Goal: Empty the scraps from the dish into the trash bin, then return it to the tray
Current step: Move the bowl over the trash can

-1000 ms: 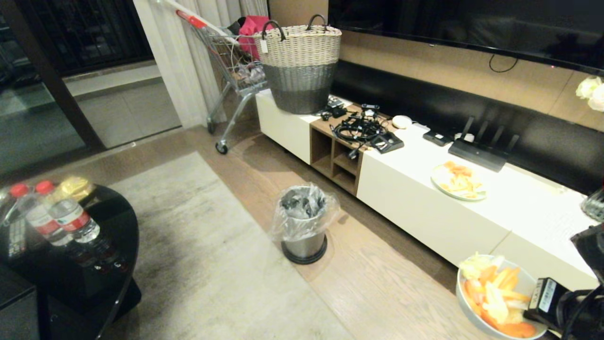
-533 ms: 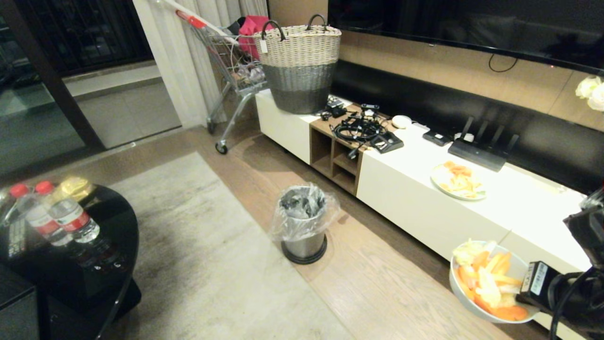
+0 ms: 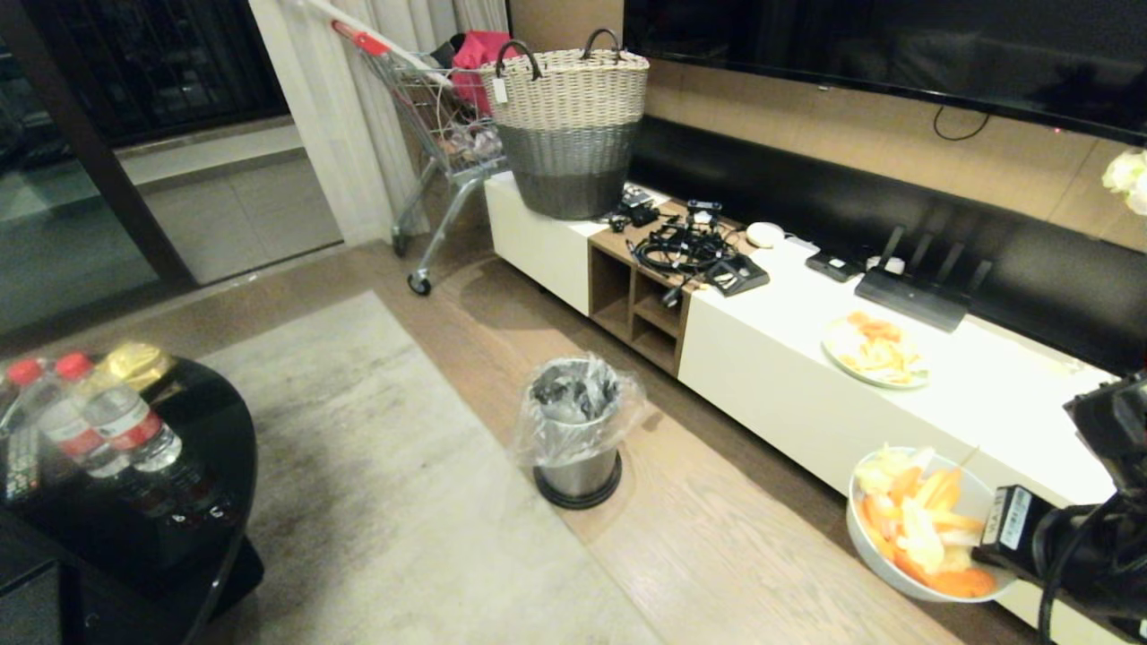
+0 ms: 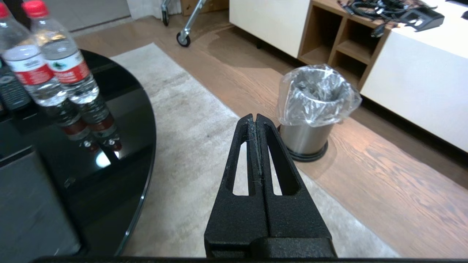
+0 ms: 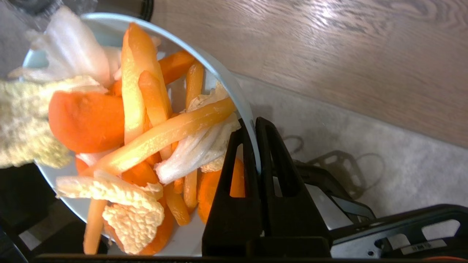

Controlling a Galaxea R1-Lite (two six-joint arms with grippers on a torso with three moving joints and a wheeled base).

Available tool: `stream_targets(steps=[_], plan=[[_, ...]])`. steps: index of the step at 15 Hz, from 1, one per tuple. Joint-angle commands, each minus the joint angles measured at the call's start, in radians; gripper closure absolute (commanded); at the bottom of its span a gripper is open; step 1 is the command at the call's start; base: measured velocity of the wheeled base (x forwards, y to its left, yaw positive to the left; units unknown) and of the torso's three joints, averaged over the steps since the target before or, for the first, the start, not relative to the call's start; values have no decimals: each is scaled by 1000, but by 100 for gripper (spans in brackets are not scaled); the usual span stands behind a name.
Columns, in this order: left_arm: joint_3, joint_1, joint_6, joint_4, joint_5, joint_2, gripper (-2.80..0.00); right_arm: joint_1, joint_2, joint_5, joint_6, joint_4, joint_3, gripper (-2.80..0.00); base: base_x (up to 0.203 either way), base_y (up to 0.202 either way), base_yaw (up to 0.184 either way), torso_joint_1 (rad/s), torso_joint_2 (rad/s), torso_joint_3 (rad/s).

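Observation:
The dish, a deep white bowl, hangs in the air at the lower right, in front of the low white cabinet. It is heaped with scraps: orange carrot sticks and pale yellow and green pieces. My right gripper is shut on the dish's right rim; in the right wrist view the rim runs between the two black fingers, with the scraps beside them. The trash bin, steel with a clear liner, stands on the floor well to the dish's left. My left gripper is shut and empty, above the rug near the bin. The tray is out of view.
The low white cabinet runs along the right wall with a pale-green plate, cables and a woven basket on it. A black round table with water bottles stands at the left. A shopping cart is parked behind.
My right gripper has carried the dish upward and a little to the left in the head view. The whole picture has also shifted slightly. The left gripper has moved slightly.

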Motion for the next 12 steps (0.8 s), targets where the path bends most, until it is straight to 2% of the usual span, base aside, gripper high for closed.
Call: stream_targets(steps=[1,3,12], plan=[[0,1,0,-1,1,0,0,3,8,-1,-15,0,-17,0,182,0,3,7,2,0],[0,1,1,-1,1,0,0,3,35,-2,-41,-4,-26,0,186,0,2,6,2,2],[0,1,1,-1,1,0,0,5,108,-1,-44,-5,-91,0,176,0,1,4,2,2]])
